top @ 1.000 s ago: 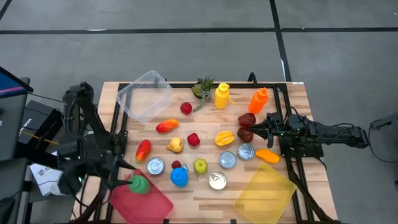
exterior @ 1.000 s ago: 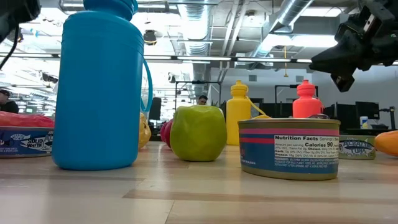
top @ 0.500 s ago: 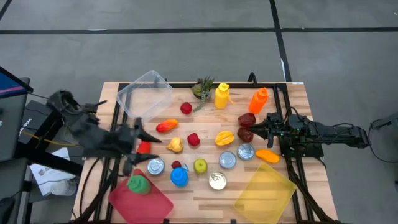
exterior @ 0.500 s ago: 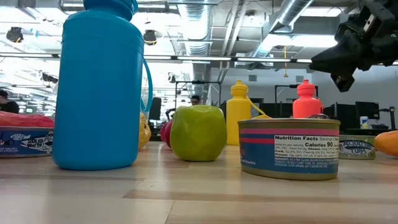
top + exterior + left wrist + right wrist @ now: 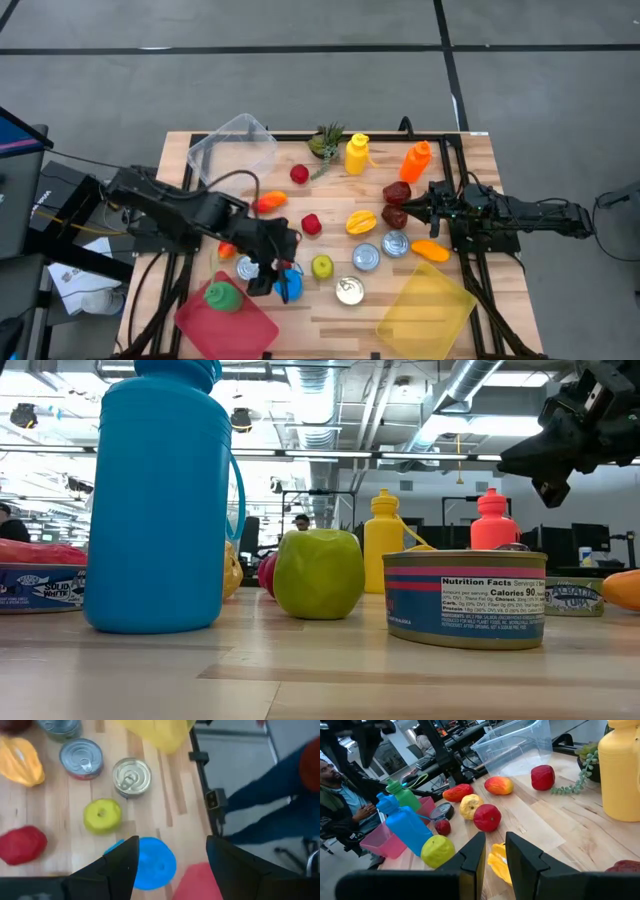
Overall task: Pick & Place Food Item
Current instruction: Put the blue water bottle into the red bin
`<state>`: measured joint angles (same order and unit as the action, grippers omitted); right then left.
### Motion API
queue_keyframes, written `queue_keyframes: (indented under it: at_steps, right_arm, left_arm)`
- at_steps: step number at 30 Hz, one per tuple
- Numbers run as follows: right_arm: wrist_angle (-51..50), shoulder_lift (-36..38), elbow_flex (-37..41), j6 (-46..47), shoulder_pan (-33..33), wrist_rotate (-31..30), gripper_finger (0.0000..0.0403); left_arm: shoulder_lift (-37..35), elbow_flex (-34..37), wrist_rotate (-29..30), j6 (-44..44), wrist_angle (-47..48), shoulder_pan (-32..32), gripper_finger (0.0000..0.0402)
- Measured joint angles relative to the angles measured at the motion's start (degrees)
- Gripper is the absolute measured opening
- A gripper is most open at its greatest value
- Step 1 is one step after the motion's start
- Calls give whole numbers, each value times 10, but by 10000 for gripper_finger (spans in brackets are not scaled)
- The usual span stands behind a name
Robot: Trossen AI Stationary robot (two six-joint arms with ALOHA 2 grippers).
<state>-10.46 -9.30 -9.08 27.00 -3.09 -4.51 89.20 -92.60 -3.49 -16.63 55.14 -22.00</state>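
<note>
My left gripper (image 5: 275, 283) hangs open above the blue bottle (image 5: 290, 287), which stands upright on the table. In the left wrist view the bottle's cap (image 5: 152, 865) shows below and between the spread fingers (image 5: 172, 842), which hold nothing. A green apple (image 5: 102, 815) lies just beyond the bottle. A green bottle (image 5: 222, 296) stands in the red bin (image 5: 240, 332) at the near left. My right gripper (image 5: 408, 208) waits at the table's right side, raised off the table, with only a narrow gap between its fingers (image 5: 495, 840) and nothing in it.
Several cans (image 5: 365, 257) and fruits (image 5: 311, 224) crowd the table's middle. A clear tub (image 5: 235, 150) sits at the far left and a yellow bin (image 5: 425, 305) at the near right. Yellow (image 5: 357, 153) and orange (image 5: 415, 160) bottles stand at the back. A person (image 5: 340, 795) sits beyond the table.
My left arm has swung from the near left corner beside the green bottle in the red bin, first toward the far edge, then toward the table's right, and its gripper now hangs over the blue bottle. The green bottle has stayed in the bin.
</note>
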Motion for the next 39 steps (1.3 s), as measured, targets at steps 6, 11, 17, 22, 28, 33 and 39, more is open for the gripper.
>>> queue_keyframes:
  at_steps: [6,11,17,22,28,33,39]
  right_arm:
    - [0,0,0,0,0,0,69]
    - [0,0,0,0,0,0,69]
    - [0,0,0,0,0,0,69]
    - [0,0,0,0,0,0,69]
    - [0,0,0,0,0,0,69]
    - [0,0,0,0,0,0,69]
    - [0,0,0,0,0,0,69]
  left_arm:
    - [20,2,5,40,-1,-27,225]
    - [21,19,52,39,-1,-35,225]
    - [20,48,48,39,-18,-38,225]
    - [20,67,42,30,-22,-45,225]
    - [20,85,46,27,-27,-45,221]
    - [20,91,46,30,-28,-45,200]
    - [20,91,46,35,-27,-43,158]
